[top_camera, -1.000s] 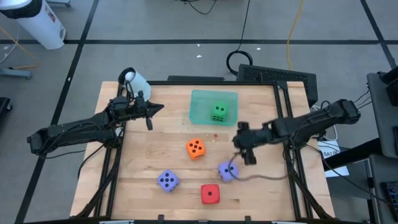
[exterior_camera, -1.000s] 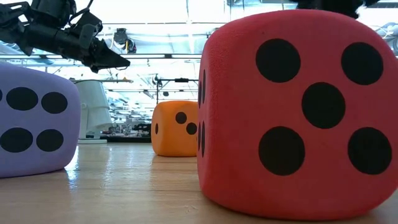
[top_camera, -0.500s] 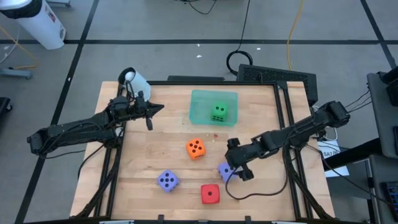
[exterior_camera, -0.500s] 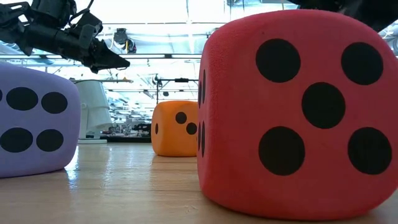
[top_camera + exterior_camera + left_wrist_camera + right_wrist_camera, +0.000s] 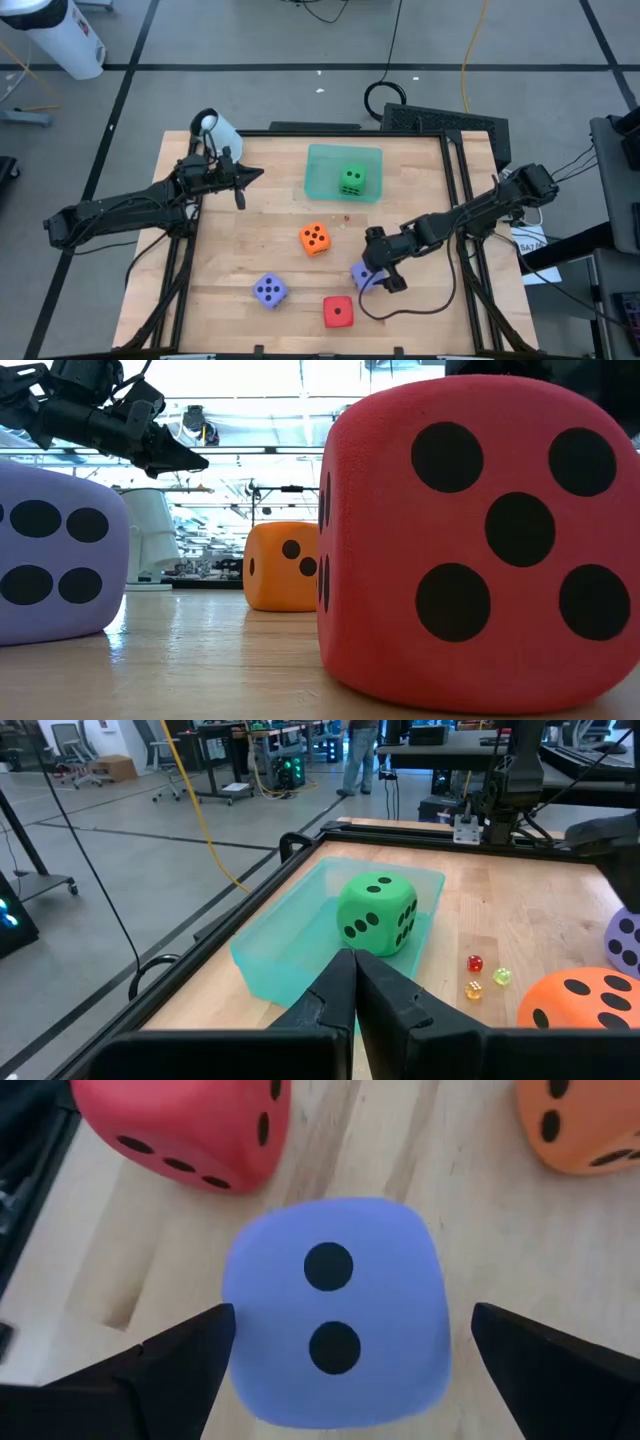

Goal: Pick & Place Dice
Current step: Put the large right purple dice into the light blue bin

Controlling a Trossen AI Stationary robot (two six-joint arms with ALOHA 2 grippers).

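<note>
While two-pip face up, purple die [image 5: 335, 1310] sits between right claw [image 5: 340, 1355] fingers

green die [image 5: 351, 181] | orange die [image 5: 314, 238] | red die [image 5: 338, 312] | two purple dice [image 5: 269, 290], black pips | teal tray [image 5: 325, 162]

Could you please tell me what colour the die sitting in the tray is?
The die is green with dark pips, clearest in the left wrist view.

My right dark two-finger gripper [image 5: 376, 275] is reached low toward the table's front middle, its fingers [image 5: 170, 1365] spread wide apart. My left dark two-finger gripper [image 5: 243, 180] hangs over the back left, fingers pressed together
</note>
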